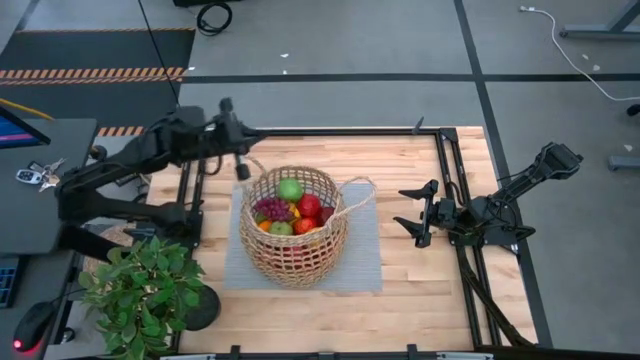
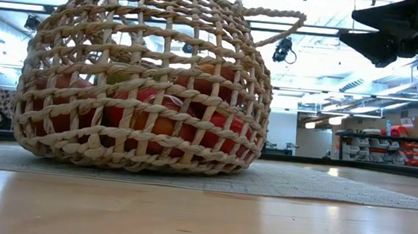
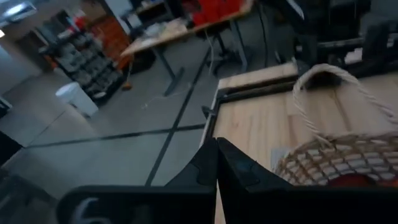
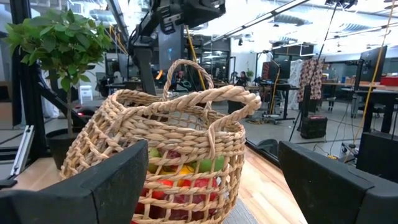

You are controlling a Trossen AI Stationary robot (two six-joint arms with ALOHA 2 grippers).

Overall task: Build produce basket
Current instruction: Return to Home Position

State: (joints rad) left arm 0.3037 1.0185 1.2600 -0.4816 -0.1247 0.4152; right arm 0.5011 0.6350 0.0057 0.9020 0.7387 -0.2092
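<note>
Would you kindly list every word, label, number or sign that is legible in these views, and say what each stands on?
No text can be read in any view.
Pale marks on the housing of the left gripper: too blurred to read.
Shelf boxes in the room behind: too small to read.
The basket and the mat show no lettering.

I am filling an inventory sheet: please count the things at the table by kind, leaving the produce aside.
Wicker basket: 1
Grey mat: 1
Potted plant: 1
Robot arms: 2 (left gripper near the basket, right gripper farther right)
Total: 5
</note>
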